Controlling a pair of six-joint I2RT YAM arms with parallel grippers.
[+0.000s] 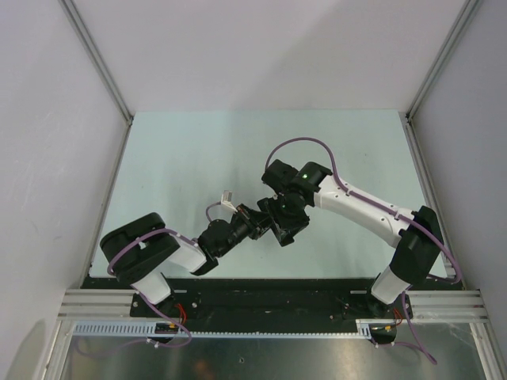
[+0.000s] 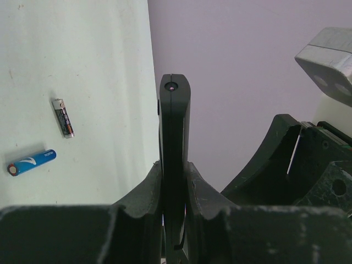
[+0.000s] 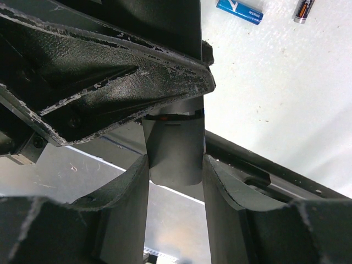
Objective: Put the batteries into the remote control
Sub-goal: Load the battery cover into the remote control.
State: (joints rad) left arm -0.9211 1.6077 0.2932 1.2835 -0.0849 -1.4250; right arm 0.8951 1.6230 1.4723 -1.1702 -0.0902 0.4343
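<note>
We saw the slim flat black plastic remote control (image 2: 175, 121) edge-on from the left wrist. It stood upright, lifted off the pale green worktop (image 1: 198, 158), and the left tool (image 2: 175, 168) was clenched on its broad faces. Its lower end was hidden between the tool's fingers (image 2: 144, 190). From that side we could not see the face with the battery recess.

From the right wrist, the right tool (image 3: 176, 162) gripped the remote control's rounded end across its width, one finger (image 3: 132, 187) against each side. The scuffed black body of the left tool covered the rest of the remote control. A thin orange-red sliver (image 3: 165, 117) showed at the edge of that cover, too little of it for us to say what it was.

Two loose cells lay apart from each other on the worktop, well clear of both tools. One was a small blue cylindrical battery (image 2: 31, 162). The other was a dark grey battery with an orange band (image 2: 63, 117). In the right wrist view, the top edge of the frame cut off the dark grey battery.

From above, the two arms met over the middle of the worktop, and their black wrists overlapped. We could make out neither the remote control nor the loose cells there.
</note>
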